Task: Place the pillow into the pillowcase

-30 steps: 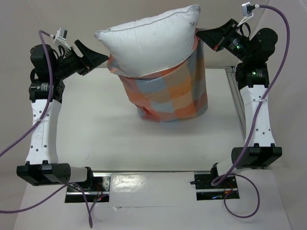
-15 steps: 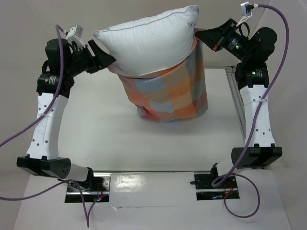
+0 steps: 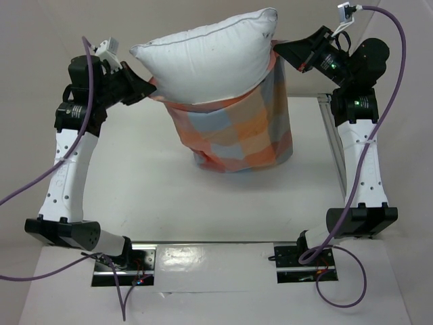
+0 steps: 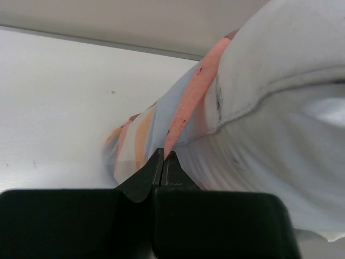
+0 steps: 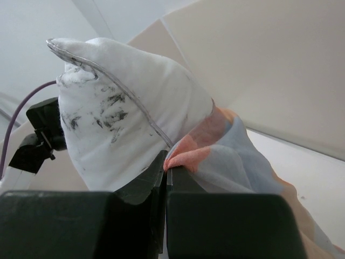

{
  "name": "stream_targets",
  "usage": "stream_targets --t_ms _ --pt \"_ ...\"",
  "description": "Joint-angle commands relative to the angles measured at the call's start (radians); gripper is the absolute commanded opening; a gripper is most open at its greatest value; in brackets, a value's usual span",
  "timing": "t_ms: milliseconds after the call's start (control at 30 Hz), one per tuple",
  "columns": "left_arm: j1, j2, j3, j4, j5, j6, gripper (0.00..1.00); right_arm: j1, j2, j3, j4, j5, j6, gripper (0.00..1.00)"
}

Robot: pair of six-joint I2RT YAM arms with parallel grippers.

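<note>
The checked pillowcase [image 3: 237, 132] hangs open-mouthed above the table, its bottom resting on the surface. The white pillow [image 3: 210, 61] sits in its mouth, lower part inside, upper part bulging out. My left gripper [image 3: 150, 90] is shut on the left rim of the pillowcase [image 4: 180, 113]; its fingertips [image 4: 156, 162] pinch the orange edge beside the pillow [image 4: 280, 108]. My right gripper [image 3: 277, 47] is shut on the right rim, with the orange hem of the pillowcase [image 5: 188, 156] clamped between its jaws, next to a smudged corner of the pillow [image 5: 118, 113].
An aluminium rail [image 3: 330, 135] runs along the table's right side by the right arm. Purple cables [image 3: 399, 40] loop from both wrists. Both arm bases [image 3: 122, 247] sit at the near edge.
My left arm moved right to the pillowcase's left rim and its gripper went from open to shut on the cloth. The right arm held still.
</note>
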Motion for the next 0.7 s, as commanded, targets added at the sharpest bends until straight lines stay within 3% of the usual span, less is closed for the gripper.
stream_targets --t_ms 0,167,233,333,533,600,667 --pt "-0.002 -0.029 0.026 0.044 0.002 -0.006 0.00 0.007 -0.018 0.060 0.058 0.033 -0.007 0.00" --pt "0.067 -0.015 0.128 0.067 0.106 -0.062 0.00 -0.017 0.013 0.115 0.022 0.052 -0.020 0.00" --pt "0.131 0.023 0.301 0.079 0.205 -0.124 0.00 -0.060 0.086 0.300 0.003 0.011 0.028 0.00" --pt "0.201 0.071 0.422 0.146 0.282 -0.232 0.00 -0.093 0.125 0.434 -0.027 0.010 0.028 0.00" --pt "0.349 0.045 0.255 0.364 0.460 -0.461 0.00 -0.226 0.019 0.105 0.054 -0.034 0.078 0.00" --pt "0.387 0.074 0.253 0.545 0.554 -0.562 0.00 -0.276 0.053 0.211 0.170 -0.063 0.199 0.00" --pt "0.415 0.114 0.357 0.587 0.568 -0.645 0.00 -0.277 0.112 0.416 0.170 -0.063 0.217 0.00"
